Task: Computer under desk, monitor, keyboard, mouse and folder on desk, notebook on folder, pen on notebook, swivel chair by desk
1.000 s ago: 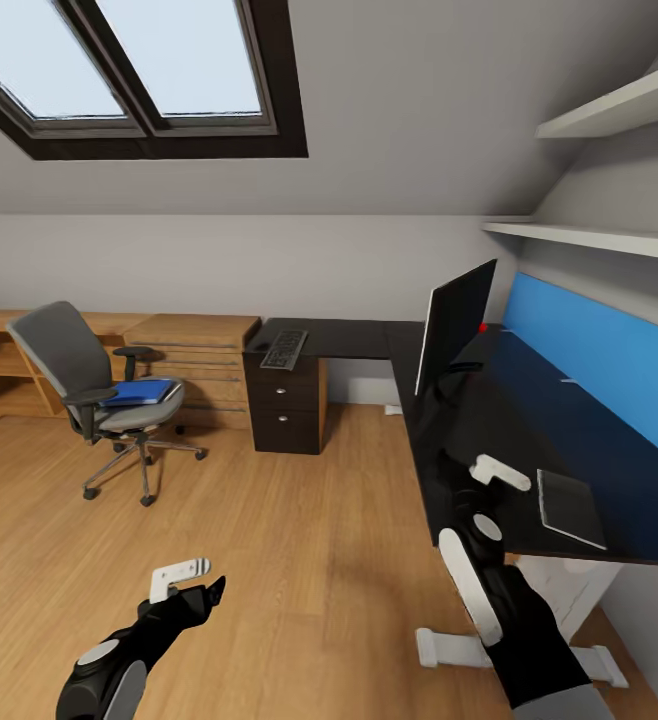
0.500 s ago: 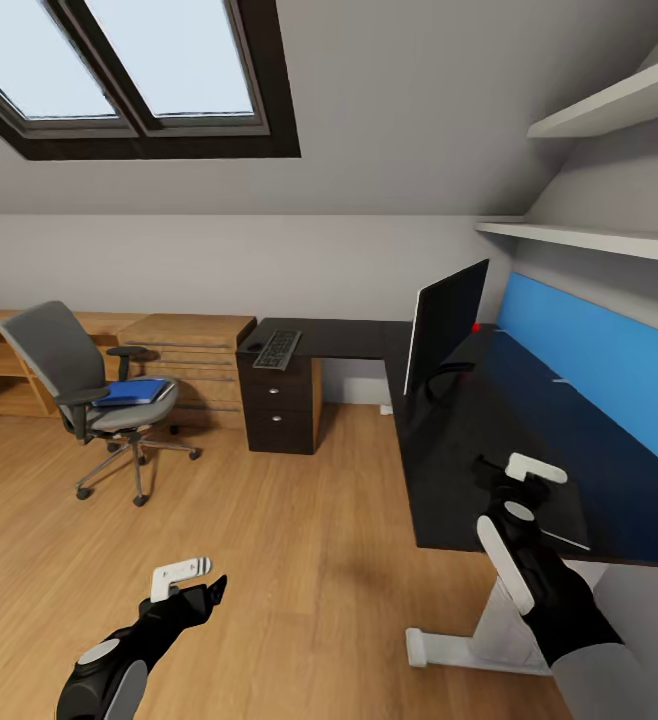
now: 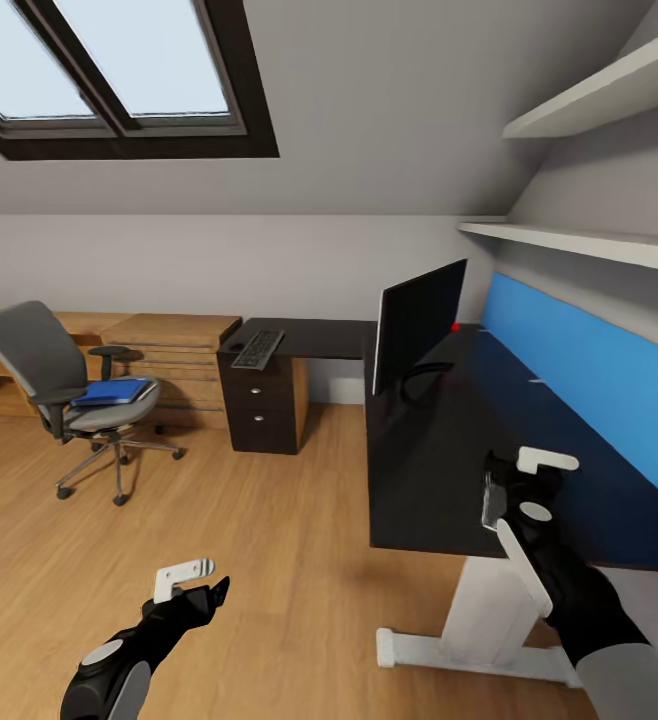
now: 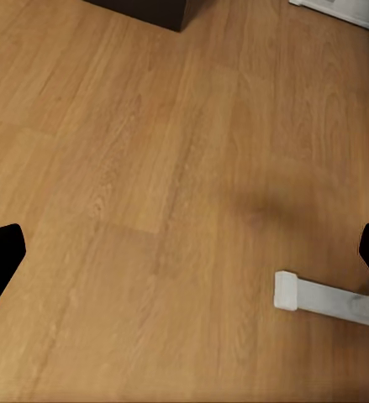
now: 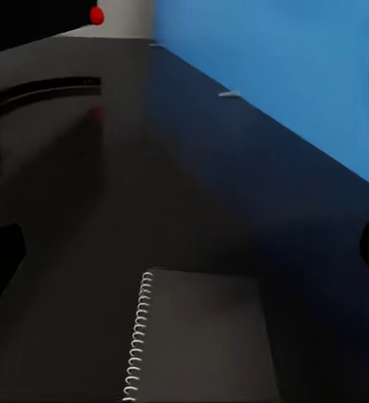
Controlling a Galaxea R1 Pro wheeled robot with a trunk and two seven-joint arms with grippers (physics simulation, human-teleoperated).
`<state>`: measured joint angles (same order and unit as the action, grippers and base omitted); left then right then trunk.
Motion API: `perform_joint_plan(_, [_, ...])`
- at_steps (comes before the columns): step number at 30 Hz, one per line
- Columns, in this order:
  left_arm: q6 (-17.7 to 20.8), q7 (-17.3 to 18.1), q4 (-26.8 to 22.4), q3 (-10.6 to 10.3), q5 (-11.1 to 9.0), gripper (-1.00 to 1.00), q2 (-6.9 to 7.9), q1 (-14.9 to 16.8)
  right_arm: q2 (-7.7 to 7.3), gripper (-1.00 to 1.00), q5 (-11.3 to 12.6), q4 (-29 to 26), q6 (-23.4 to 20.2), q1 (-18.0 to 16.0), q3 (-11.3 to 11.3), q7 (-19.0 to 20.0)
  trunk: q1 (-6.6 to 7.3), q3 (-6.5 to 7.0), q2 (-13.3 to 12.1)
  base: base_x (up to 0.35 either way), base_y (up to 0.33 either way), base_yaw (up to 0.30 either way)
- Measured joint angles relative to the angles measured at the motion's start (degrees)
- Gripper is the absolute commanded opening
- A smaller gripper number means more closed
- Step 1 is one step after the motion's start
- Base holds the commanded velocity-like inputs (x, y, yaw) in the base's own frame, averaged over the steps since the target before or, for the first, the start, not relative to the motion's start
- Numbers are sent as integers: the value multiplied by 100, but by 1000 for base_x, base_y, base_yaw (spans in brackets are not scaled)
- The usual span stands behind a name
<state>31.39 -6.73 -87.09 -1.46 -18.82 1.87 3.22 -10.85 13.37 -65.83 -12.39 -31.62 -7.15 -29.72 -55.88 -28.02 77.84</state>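
Panning right since a second ago, the head camera is sliding the whole room leftward, while the right gripper (image 3: 514, 480) is rising over the desk (image 3: 419, 470) to hover above the notebook (image 5: 205, 336). In the right wrist view its fingers are standing wide apart, the grey spiral-bound notebook lying flat just below and between them, near the desk's front edge at about 4 o'clock in the head view. The left gripper (image 3: 191, 580) is hanging idle over the floor (image 4: 150, 168), fingers likewise apart and holding nothing. The monitor (image 3: 417, 322) is standing on the desk; the keyboard (image 3: 257, 348) is lying on the far wing at 9 o'clock; the folder (image 3: 109, 390) is still on the chair (image 3: 59, 380) at 9 o'clock. Judging by this, the notebook pickup is in hand; next, the gripper needs to descend and close on its edge.
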Motion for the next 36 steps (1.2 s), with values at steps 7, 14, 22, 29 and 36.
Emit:
perform_joint_plan(7, [-12,0,1,0,1,100,5,0,-6,100,-143,-8,2,6,2,195,0,0,0,0,-310,0])
perform_joint_plan(14, [-11,7,-38,8,-8,100,22,0,-8,100,-192,52,368,46,1,1037,1,0,0,44,-146,0])
perform_joint_plan(22, [13,0,-94,25,0,100,35,0,-24,100,-215,704,734,49,44,2630,0,0,0,30,-11,0])
perform_joint_plan(29, [-1,-8,-90,26,1,100,36,0,-90,100,-222,1299,1140,40,99,2802,3,0,1,190,-1,0])
perform_joint_plan(36, [-3,-9,-82,20,8,100,34,0,-122,100,-225,1490,1194,24,120,2797,1,0,0,159,0,0])
